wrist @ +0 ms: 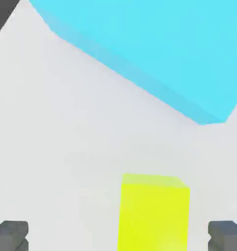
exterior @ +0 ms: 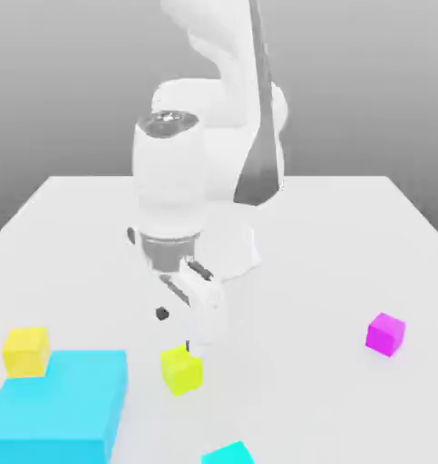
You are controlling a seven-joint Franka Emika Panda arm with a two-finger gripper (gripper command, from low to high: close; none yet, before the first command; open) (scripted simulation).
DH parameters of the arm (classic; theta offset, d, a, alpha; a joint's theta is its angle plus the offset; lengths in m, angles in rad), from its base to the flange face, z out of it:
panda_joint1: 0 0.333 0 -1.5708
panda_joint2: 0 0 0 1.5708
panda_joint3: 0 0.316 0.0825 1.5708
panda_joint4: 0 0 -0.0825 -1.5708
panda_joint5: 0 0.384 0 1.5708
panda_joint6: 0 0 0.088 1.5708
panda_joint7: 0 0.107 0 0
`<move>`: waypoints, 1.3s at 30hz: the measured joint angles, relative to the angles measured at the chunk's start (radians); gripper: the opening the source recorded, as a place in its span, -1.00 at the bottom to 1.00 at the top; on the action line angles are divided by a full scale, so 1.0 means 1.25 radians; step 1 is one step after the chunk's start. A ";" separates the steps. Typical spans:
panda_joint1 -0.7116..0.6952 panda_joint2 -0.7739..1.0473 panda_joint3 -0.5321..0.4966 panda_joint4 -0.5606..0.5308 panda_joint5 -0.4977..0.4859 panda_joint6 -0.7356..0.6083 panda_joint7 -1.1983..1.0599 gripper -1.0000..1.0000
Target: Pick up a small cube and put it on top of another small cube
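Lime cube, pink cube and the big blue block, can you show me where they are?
lime-yellow small cube (exterior: 182,371), exterior view, middle of its front faces.
magenta small cube (exterior: 385,333), exterior view, its centre.
big cyan block (exterior: 63,406), exterior view, its flat top.

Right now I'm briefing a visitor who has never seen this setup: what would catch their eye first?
The big white arm rising mid-table, its open end effector hanging just above the lime-yellow small cube. Next, the big cyan block at the exterior view's lower left, with a yellow small cube at its far corner. A magenta small cube sits alone on the exterior view's right.
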 joint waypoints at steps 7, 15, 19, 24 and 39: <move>0.030 0.167 -0.035 0.026 -0.026 0.136 0.026 -1.00; 0.030 0.126 -0.036 0.018 -0.029 0.103 0.028 -1.00; 0.026 0.015 -0.025 -0.002 -0.003 0.013 0.009 -1.00; 0.048 -0.005 -0.011 0.076 -0.007 -0.086 0.001 -1.00; 0.110 0.200 0.042 0.457 -0.028 -0.264 -0.033 -1.00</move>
